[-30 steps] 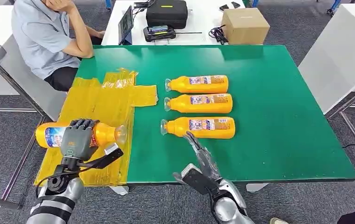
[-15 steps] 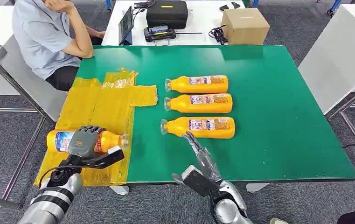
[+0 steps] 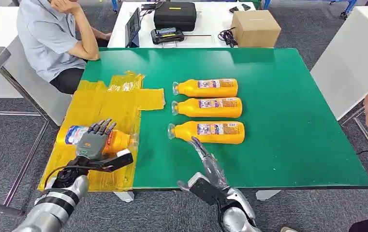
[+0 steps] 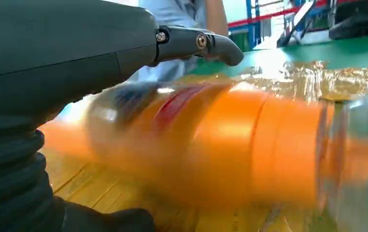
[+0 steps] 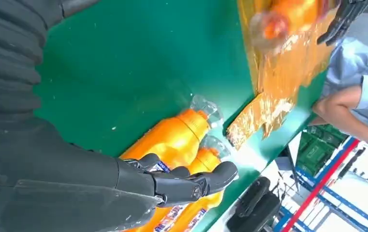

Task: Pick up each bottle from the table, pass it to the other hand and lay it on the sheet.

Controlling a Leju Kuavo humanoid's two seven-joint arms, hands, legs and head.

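Bottle [image 3: 99, 139], orange and lying on the yellow sheet [image 3: 104, 104], sits under the left hand [image 3: 93, 143], whose fingers fan over its middle; whether they grip it I cannot tell, and the wrist view is blurred. Beyond the right hand [image 3: 206, 162], empty with fingers stretched apart, three more bottles [image 3: 210, 107] lie on the green table [image 3: 288, 121].

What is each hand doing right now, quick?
Left hand: fingers spread over the bottle lying on the yellow sheet; whether it grips cannot be told.
Right hand: open, holding nothing.
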